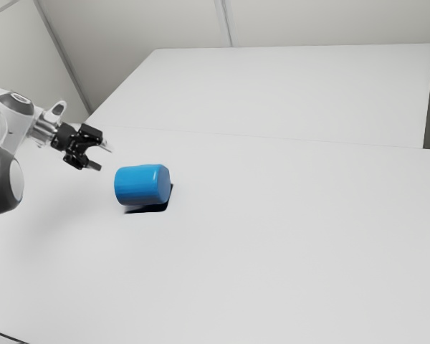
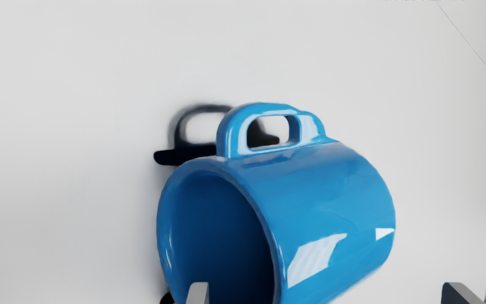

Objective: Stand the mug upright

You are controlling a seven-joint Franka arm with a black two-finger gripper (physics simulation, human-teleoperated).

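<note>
Blue mug on its side, my claw open beside it

The glossy blue mug (image 1: 142, 185) with its rounded loop handle (image 2: 234, 131) lies on its side on the smooth white surface (image 1: 272, 251), nowhere near upright. It sits toward the surface's edge at the exterior view's left, on the near side of the thin line (image 1: 272, 136) that runs across the white top. My black claw (image 1: 102, 158) is open and empty, its pale fingertips spread wide, close to the mug in the exterior view, on the side my arm comes from.

From my wrist I look partly into the mug's dark blue mouth (image 2: 222, 236). One fingertip (image 2: 198, 293) overlaps the mouth in that view; the other is out past the mug's base end. The handle juts from the wall on the side away from my fingertips, and its dark shadow (image 2: 184, 156) falls on the white beside it.
</note>
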